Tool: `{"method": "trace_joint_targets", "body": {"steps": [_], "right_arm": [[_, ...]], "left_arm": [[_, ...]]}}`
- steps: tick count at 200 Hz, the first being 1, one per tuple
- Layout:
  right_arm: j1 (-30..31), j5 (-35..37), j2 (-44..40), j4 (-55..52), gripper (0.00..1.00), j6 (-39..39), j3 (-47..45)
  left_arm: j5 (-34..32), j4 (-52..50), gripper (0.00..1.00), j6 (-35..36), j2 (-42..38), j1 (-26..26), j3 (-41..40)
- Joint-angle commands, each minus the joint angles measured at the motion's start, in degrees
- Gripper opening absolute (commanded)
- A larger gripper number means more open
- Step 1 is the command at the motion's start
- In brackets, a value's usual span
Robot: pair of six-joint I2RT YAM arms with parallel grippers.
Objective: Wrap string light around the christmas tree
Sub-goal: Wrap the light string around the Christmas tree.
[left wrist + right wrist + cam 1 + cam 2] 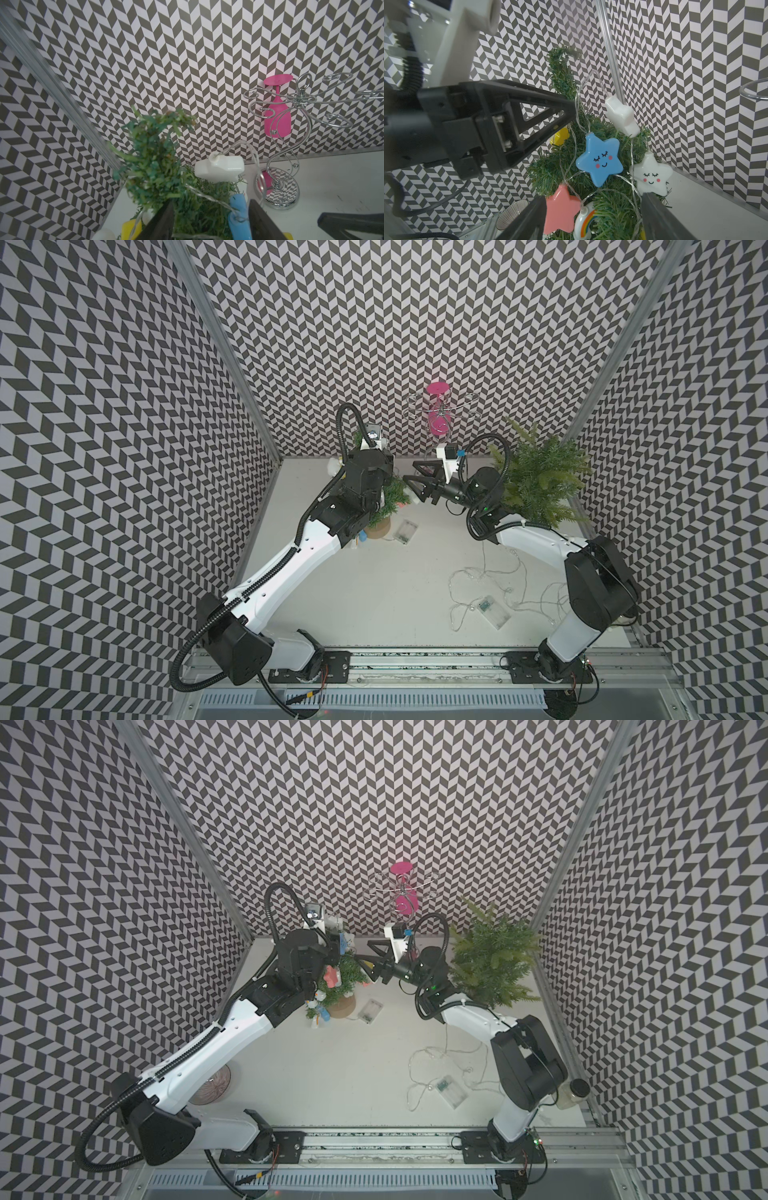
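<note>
Spreading under both arms, the white table [365, 593] carries everything. At its back right corner stands a bushy fern plant [540, 477], the largest thing on it. The small christmas tree [351, 974] stands upright in a tan pot [343, 1007] at the back left, close to the rear wall.

The left gripper [212, 201] sits at the tree with its fingers spread and foliage between them, pinching nothing. The right gripper [593, 196] faces the tree from the other side, fingers likewise apart and empty.

A chrome glass rack [277, 188] stands by the rear wall, between tree and fern, with a pink wine glass [278, 116] hanging upside down on it. One clear battery box [405, 531] lies just beside the pot. A second battery box [492, 610] lies among a loose tangle of wire [478, 572] near the right arm.

The string light [623, 116] is draped on the tree's branches. Its clear wire carries a blue star [600, 162], a white star [652, 176], a pink star [560, 209] and a rainbow lamp [586, 224]. The blue star hangs just beside one left finger.
</note>
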Motion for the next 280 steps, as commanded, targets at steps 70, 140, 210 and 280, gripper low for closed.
{"method": "trace_joint_targets", "body": {"steps": [70,140,210,280], "right_arm": [[-1.17,1.51,-2.68,0.13,0.75,-1.37,-0.6],[-2.64,3.88,-9.46,-1.67,0.8,-3.87,-6.15],[-6.76,14.85,-29.59,-10.7,0.99,-1.17,-18.59],[-6.84,13.8,-38.08,-24.86,0.99,-0.79,-27.48]], "left_arm": [[9.63,4.82,0.95,-3.82,-8.77,0.76,-6.73],[16.69,11.29,0.99,-6.88,-25.96,0.97,-20.08],[51.21,26.61,0.99,-25.68,-51.91,15.84,-47.6],[45.83,29.25,0.98,-29.51,-48.46,16.53,-61.46]]}}
